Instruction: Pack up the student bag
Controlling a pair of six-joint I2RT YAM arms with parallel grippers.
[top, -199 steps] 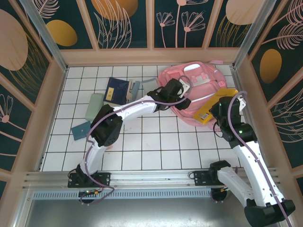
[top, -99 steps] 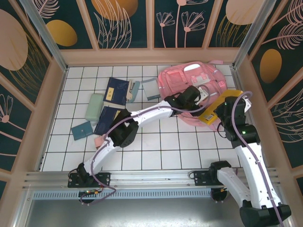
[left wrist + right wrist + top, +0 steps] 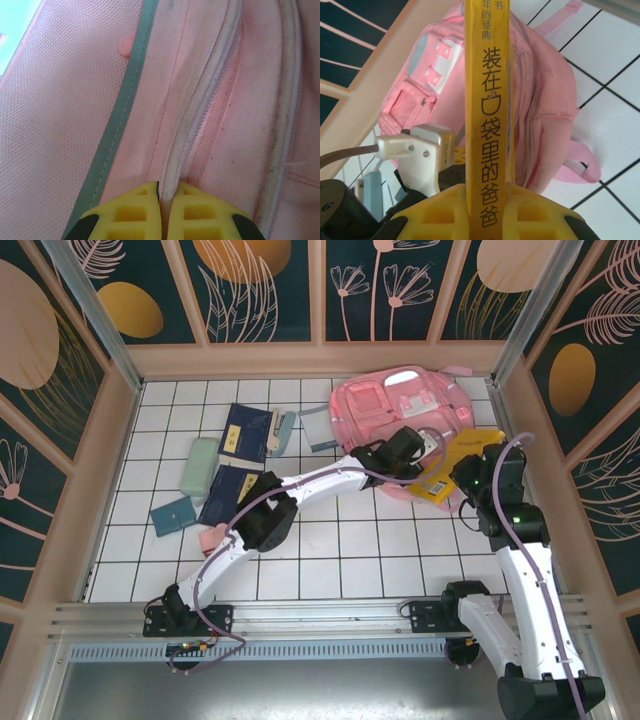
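Observation:
The student bag (image 3: 395,405) is a big soft pink backpack lying at the back right of the tiled table. My left gripper (image 3: 418,447) reaches across to its near edge. In the left wrist view its yellow fingers (image 3: 130,210) are shut on the bag's pale zipper seam (image 3: 187,145). My right gripper (image 3: 478,475) sits just right of the bag, shut on a yellow book (image 3: 448,466). In the right wrist view the book's spine (image 3: 487,90) with black characters stands upright between the jaws of the right gripper (image 3: 488,202), and the bag (image 3: 542,95) lies behind it.
Left of the bag lie two dark blue books (image 3: 247,430) (image 3: 228,490), a mint case (image 3: 198,465), a teal pouch (image 3: 172,515), a small pink item (image 3: 212,537) and a pale blue notebook (image 3: 318,426). A wooden wall (image 3: 520,450) stands close beside the right arm.
My left arm has stretched further right along the bag and now pinches its zipper seam, pulling the near edge. The right gripper with the yellow book has shifted slightly.

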